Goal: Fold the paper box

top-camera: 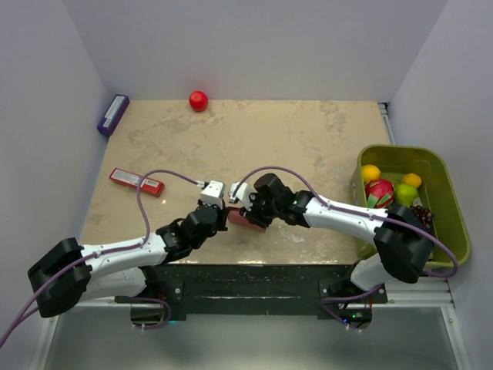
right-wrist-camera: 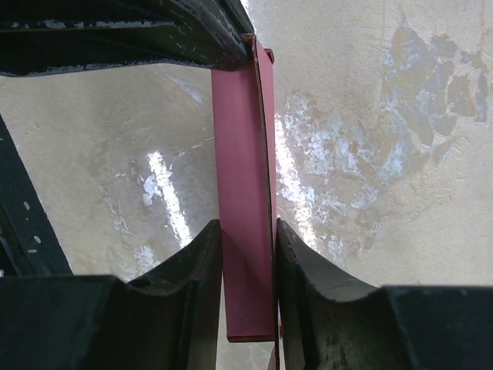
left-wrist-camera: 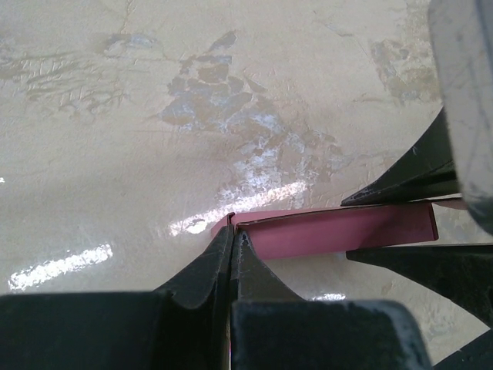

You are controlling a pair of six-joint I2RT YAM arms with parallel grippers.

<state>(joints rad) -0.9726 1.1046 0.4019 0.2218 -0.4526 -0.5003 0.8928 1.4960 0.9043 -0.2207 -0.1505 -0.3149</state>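
The paper box (top-camera: 246, 220) is a pink, long, narrow box folded into shape, held just above the table between both arms at the near middle. My left gripper (left-wrist-camera: 232, 233) is shut, pinching a thin flap at the box's (left-wrist-camera: 339, 231) left end. My right gripper (right-wrist-camera: 248, 254) is shut on the box's (right-wrist-camera: 245, 177) narrow body, one finger pressed against each side. The right fingers (left-wrist-camera: 408, 181) show at the right of the left wrist view. The left fingers (right-wrist-camera: 154, 31) show at the top of the right wrist view, at the box's far end.
A narrow red packet (top-camera: 136, 182) lies at the left of the table. A purple box (top-camera: 112, 115) sits at the far left corner and a red ball (top-camera: 199, 100) at the back edge. A green bin (top-camera: 454, 208) with fruit stands at the right.
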